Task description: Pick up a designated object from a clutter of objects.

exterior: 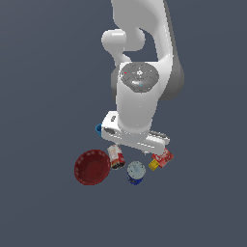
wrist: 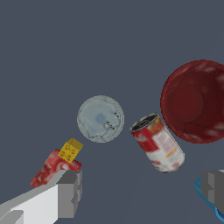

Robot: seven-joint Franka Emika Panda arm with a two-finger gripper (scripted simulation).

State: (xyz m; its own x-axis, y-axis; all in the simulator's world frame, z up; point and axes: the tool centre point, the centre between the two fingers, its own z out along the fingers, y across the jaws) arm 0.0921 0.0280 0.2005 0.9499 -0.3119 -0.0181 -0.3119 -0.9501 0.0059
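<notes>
The blue can [exterior: 135, 173] stands upright on the dark floor, its pale silvery lid facing up; the wrist view shows only its lid [wrist: 100, 118]. The red-and-white can [exterior: 115, 157] lies on its side between it and the red bowl [exterior: 92, 167]. The small red box [exterior: 162, 158] and the yellow block beside it lie on the exterior view's right. The tiny blue cup [exterior: 99, 129] peeks out behind the hand. My gripper [wrist: 142, 190] hangs open and empty above the clutter, its fingers [wrist: 70, 192] wide apart, touching nothing. In the exterior view the hand hides the fingertips.
The white arm [exterior: 140, 72] rises over the clutter and hides the floor behind it. In the wrist view the bowl [wrist: 194, 101], the lying can [wrist: 158, 143], the box [wrist: 54, 165], the yellow block and a rim of the blue cup [wrist: 205, 197] surround the lid.
</notes>
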